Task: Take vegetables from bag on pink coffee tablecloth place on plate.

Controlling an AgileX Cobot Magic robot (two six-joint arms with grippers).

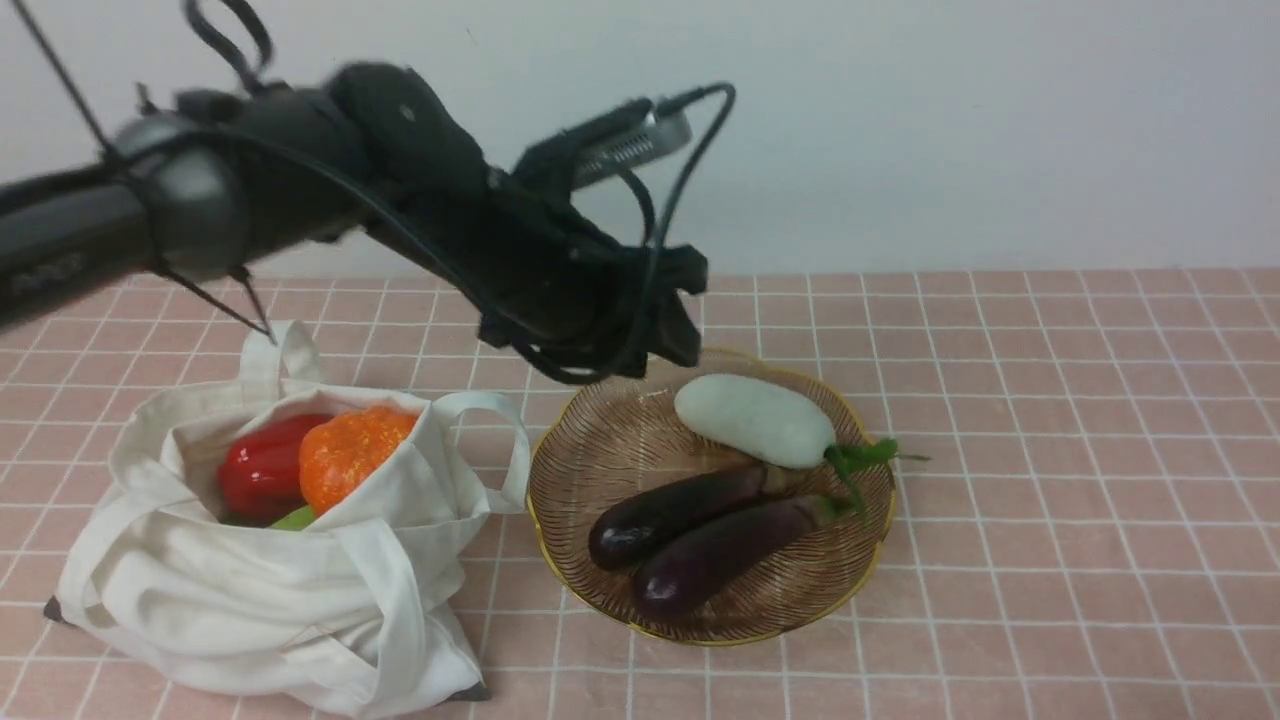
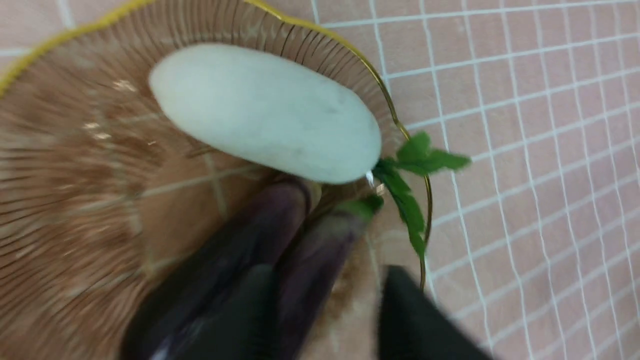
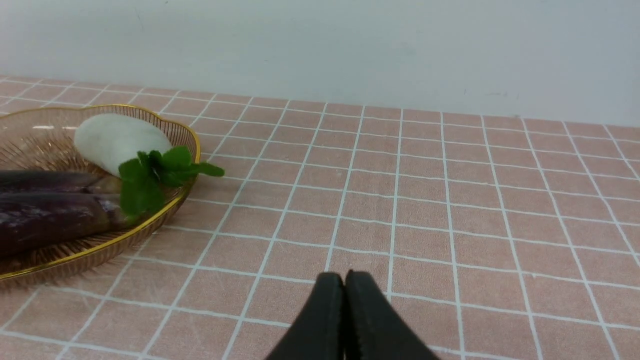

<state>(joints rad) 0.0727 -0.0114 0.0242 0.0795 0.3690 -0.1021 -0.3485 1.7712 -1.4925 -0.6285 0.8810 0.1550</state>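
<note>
My left gripper [image 2: 330, 320] over the plate [image 2: 60, 200], jaws parted, nothing between them. A white radish [image 2: 265, 112] lies in the plate just beside the stem ends of two purple eggplants [image 2: 260, 235]. Its green leaves [image 2: 415, 165] drape across the gold rim [image 2: 395, 117] above the pink gridded tablecloth [image 2: 540, 150]. The near parts are blurred.

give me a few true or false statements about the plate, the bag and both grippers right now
The white radish lies on the plate. True.
Three eggplants are on the plate. False: two eggplants lie there.
The bag is empty. False: a red pepper and an orange vegetable are inside.
The right gripper is shut. True.
The left gripper holds the radish. False: it is open and holds nothing.
</note>
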